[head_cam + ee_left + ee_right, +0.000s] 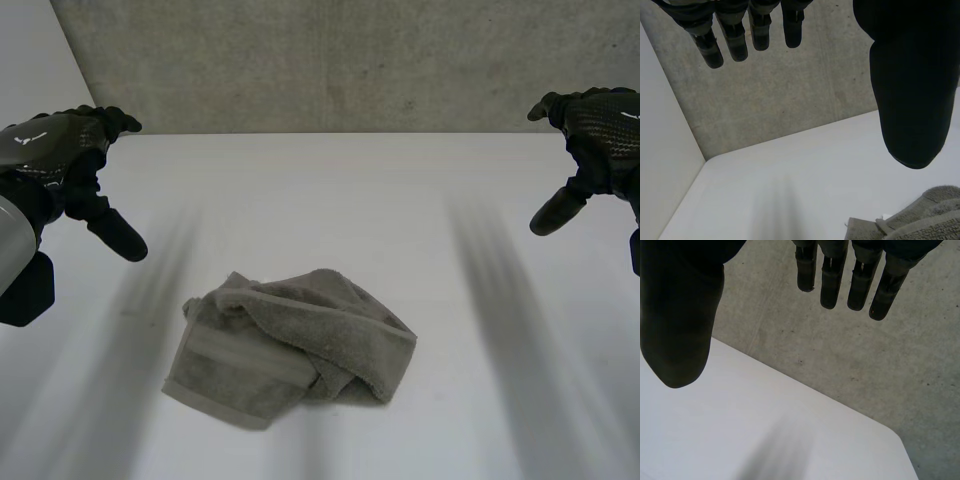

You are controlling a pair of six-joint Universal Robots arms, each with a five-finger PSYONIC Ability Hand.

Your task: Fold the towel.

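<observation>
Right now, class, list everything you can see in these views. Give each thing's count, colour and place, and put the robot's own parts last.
towel: one, grey, crumpled in a heap on the table, between the two hands and touched by neither
table: one, white, under the towel, running back to the wall
wall: one, grey concrete, behind the table
left hand: one, black, open, over the table's left side
right hand: one, black, open, over the table's right side
</observation>
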